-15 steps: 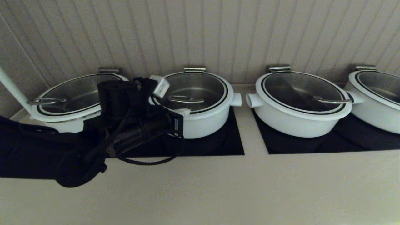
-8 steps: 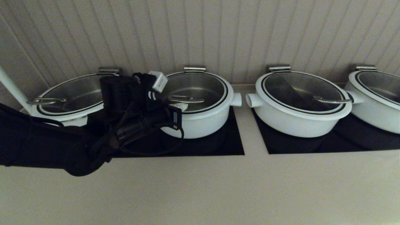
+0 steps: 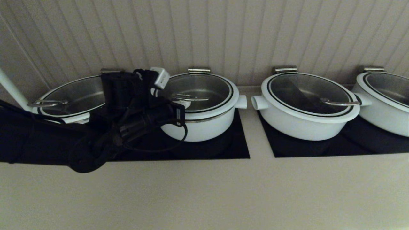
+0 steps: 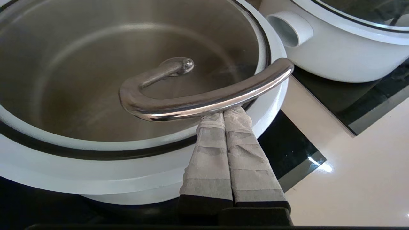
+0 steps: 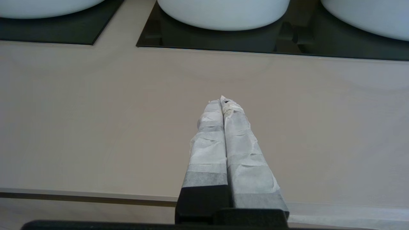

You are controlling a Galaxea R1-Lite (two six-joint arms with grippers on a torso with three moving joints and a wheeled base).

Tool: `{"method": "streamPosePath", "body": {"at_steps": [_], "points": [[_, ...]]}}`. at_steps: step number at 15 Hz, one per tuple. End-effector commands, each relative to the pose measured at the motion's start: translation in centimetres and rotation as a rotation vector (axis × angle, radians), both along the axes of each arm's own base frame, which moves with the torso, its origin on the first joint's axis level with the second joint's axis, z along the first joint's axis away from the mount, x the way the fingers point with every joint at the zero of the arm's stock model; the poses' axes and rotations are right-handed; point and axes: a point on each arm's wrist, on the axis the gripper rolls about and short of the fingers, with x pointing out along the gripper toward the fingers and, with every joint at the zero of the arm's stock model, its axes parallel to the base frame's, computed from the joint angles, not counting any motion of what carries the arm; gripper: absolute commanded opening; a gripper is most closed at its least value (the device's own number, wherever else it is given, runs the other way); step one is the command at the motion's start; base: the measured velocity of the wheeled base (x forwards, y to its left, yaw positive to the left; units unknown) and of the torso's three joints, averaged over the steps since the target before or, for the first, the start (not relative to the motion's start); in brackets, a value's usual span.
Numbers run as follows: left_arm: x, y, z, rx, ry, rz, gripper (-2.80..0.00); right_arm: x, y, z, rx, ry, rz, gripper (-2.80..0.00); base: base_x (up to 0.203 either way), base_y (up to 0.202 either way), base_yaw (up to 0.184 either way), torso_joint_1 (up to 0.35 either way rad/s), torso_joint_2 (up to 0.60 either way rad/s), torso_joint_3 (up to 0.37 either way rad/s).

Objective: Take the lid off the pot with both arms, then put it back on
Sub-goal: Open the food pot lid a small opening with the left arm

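Observation:
The pot [image 3: 204, 129] is the wide, shallow white one, second from the left on a black cooktop. Its glass lid [image 3: 199, 88] has a white rim and a curved steel handle [image 3: 190, 97]. The lid's near edge is raised, and a steel band shows between the rim and the pot. My left gripper [image 3: 184, 104] is shut, with its taped tips [image 4: 223, 111] tucked under the handle bar [image 4: 204, 102], touching it from below. My right gripper [image 5: 222, 100] is shut and empty over the bare beige counter. It is out of the head view.
A wide lidded pot [image 3: 70, 95] stands just behind the left arm. Two more wide pots [image 3: 306, 105] [image 3: 386, 99] stand to the right on a second black cooktop [image 3: 319, 148]. A ribbed wall runs close behind them. The beige counter [image 3: 223, 191] lies in front, and a white pole [image 3: 11, 89] stands far left.
My left arm has risen with its tips under the handle. The lid's near edge has lifted off the pot, and a steel band now shows beneath the rim.

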Motion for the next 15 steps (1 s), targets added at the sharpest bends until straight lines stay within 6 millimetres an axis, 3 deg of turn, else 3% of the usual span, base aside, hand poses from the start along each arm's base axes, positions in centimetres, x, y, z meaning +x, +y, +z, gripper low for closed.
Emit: {"method": "streamPosePath", "body": {"at_steps": [1,6,15], "points": [[0.1,0.2,0.3,-0.002,-0.015,0.006,-2.8,0.0,0.0,0.0,-0.001,0.001,0.002,-2.8,0.0,0.0,0.0,0.0,0.0,0.0],[0.0,0.2,1.2,-0.013,-0.044,0.006,-2.8,0.0,0.0,0.0,-0.001,0.001,0.001,-2.8,0.0,0.0,0.0,0.0,0.0,0.0],[1.6,-0.6,1.3,-0.012,-0.066,0.003,-2.8,0.0,0.0,0.0,-0.005,0.001,0.001,-2.8,0.0,0.0,0.0,0.0,0.0,0.0]]}}
